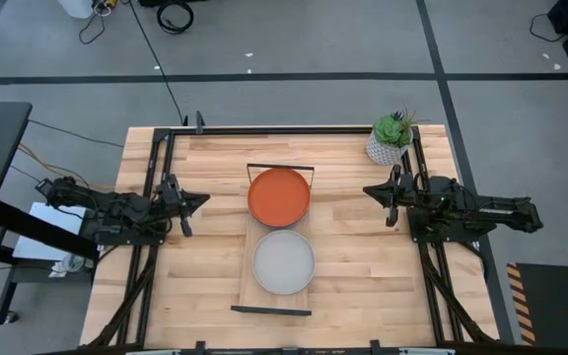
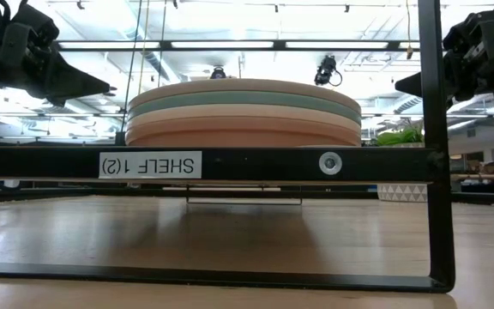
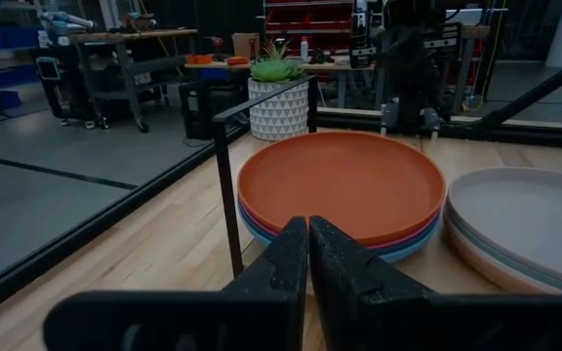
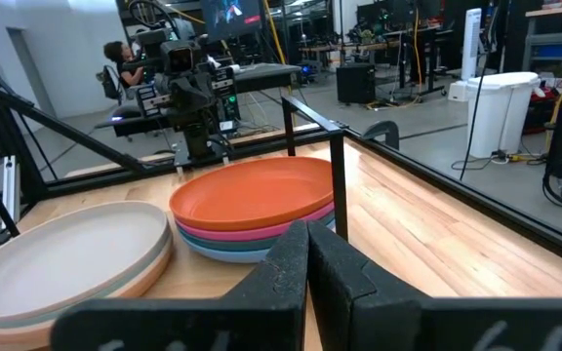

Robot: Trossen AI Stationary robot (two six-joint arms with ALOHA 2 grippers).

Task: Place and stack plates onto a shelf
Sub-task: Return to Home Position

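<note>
Two stacks of plates rest on the light-wood shelf (image 1: pixel 247 268) in the middle of the table. The far stack has an orange plate (image 1: pixel 279 195) on top, with pink and blue plates below it in the left wrist view (image 3: pixel 398 249). The near stack has a grey plate (image 1: pixel 284 261) on top, over teal, cream and tan plates in the low view (image 2: pixel 243 112). My left gripper (image 1: pixel 203 199) is shut and empty left of the shelf. My right gripper (image 1: pixel 368 189) is shut and empty right of it. Both hover above the table.
A potted plant (image 1: pixel 392 138) in a white patterned pot stands at the table's far right corner, just behind my right arm. Black wire rails (image 1: pixel 280 168) stand at the shelf's short ends. A black frame runs along the table's left, right and far edges.
</note>
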